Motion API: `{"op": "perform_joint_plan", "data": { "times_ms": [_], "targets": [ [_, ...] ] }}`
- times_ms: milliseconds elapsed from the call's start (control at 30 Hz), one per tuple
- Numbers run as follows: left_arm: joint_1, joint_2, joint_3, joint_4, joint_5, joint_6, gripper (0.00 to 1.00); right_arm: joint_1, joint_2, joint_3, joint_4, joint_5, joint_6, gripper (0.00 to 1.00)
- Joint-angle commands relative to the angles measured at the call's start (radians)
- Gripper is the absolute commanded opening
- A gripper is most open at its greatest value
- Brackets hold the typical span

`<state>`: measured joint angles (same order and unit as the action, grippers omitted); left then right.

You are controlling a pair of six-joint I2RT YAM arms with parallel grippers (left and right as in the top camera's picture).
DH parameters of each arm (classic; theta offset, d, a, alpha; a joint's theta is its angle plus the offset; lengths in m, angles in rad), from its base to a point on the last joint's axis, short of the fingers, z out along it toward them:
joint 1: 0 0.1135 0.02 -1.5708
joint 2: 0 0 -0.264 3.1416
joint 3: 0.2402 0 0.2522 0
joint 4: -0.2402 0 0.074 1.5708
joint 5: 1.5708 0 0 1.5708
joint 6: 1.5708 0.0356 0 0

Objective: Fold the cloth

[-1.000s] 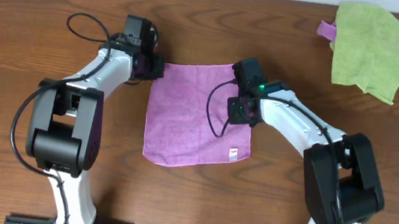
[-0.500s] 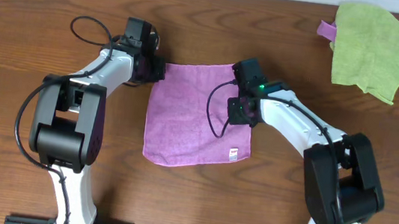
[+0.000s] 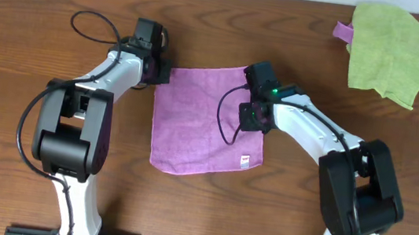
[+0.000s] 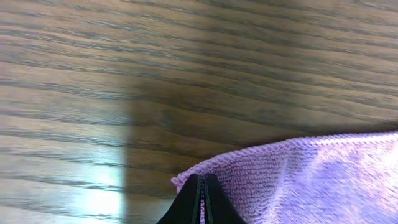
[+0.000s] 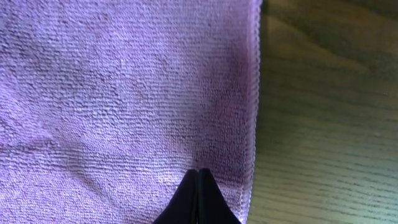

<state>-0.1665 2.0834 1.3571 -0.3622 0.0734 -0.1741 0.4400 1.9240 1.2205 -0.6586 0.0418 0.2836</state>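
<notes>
Currently: the cloth [image 3: 201,124], spread flat on the table [image 3: 204,22] between both arms.
We list the left gripper [image 4: 201,183] pinching its far-left corner, probably for pulling it straight; the right gripper [image 5: 198,177], pressed together, rests beside the right hem, seemingly anchoring it.

Overhead: straight down, far, whole tabletop [image 3: 199,211]. Wrist views: close, low; each shares a cloth [image 3: 193,123] edge with overhead.
</notes>
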Motion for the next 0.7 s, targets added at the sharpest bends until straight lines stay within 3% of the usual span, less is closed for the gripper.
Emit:
{"op": "perform_joint_plan", "data": {
  "times_ms": [0,267,667],
  "targets": [
    [0.008,0.036,-0.014,-0.02,-0.13,0.048,0.06,0.006,0.006,0.013,-0.005,0.01,-0.001,0.01],
    [0.009,0.036,-0.011,0.036,-0.136,0.116,0.06,0.006,0.006,0.013,-0.005,0.01,-0.001,0.01],
    [0.008,0.036,0.053,0.019,-0.098,0.116,0.06,0.036,0.0,0.013,-0.076,-0.069,0.009,0.01]
  ]
}}
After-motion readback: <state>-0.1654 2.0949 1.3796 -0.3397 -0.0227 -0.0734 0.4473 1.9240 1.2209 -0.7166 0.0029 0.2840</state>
